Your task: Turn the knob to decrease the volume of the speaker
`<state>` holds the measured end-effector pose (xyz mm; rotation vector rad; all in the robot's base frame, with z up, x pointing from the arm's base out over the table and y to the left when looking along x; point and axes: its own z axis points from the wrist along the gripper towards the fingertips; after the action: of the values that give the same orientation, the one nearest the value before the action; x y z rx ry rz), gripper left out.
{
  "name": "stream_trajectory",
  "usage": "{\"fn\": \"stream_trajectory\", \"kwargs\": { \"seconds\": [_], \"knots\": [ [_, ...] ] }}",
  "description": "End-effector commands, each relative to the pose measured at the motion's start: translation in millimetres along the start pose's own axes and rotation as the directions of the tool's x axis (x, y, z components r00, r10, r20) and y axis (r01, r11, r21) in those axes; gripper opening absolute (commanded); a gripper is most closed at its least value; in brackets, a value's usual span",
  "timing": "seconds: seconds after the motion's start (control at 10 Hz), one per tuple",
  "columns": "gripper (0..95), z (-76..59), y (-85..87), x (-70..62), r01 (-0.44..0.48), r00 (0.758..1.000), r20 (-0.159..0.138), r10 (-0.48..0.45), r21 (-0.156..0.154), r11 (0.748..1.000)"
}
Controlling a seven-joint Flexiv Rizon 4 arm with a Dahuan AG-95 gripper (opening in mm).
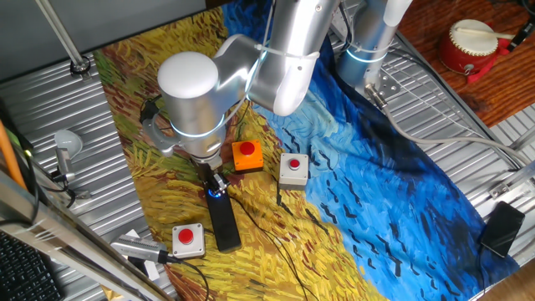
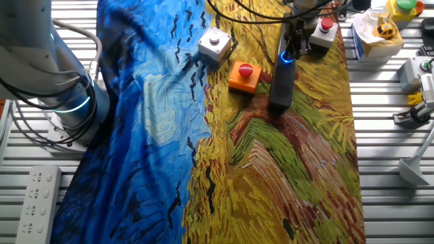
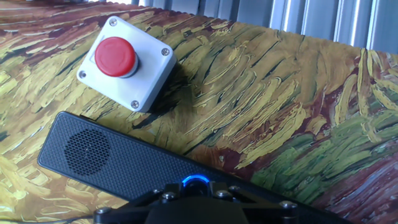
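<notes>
Looking down from one fixed view, I'm seeing the gripper [image 1: 216, 186] sitting right over the knob [image 1: 215, 194], whose blue glow is peeking out at the middle of the speaker [image 1: 222, 220]. That bar is lying on the painted cloth [image 1: 376, 167] between the orange box [image 1: 247, 155] and a grey button box [image 1: 188, 239]. The other fixed view is showing the gripper [image 2: 291, 42] above the blue ring [image 2: 285, 58], fingers too dark to separate. The hand view alone is giving me the speaker grille [image 3: 87, 151] and the ring [image 3: 195, 182] half hidden behind the gripper body; I cannot tell whether the jaws are gripping it
</notes>
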<state>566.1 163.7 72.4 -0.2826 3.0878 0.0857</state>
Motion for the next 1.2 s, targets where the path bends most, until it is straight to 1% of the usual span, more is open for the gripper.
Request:
{"fn": "stream_trajectory", "kwargs": {
  "seconds": [0.1,0.3,0.4,1.2],
  "knots": [
    [19.0,0.4,0.0,0.2,0.0,1.0,0.0,0.0,0.0,1.0],
    [19.0,0.4,0.0,0.2,0.0,1.0,0.0,0.0,0.0,1.0],
    [57.0,0.3,3.3,-0.8,0.007,1.0,0.004,-0.007,-0.028,1.0],
    [57.0,-0.3,3.3,-0.8,0.024,1.0,0.002,-0.024,-0.025,0.999]
  ]
}}
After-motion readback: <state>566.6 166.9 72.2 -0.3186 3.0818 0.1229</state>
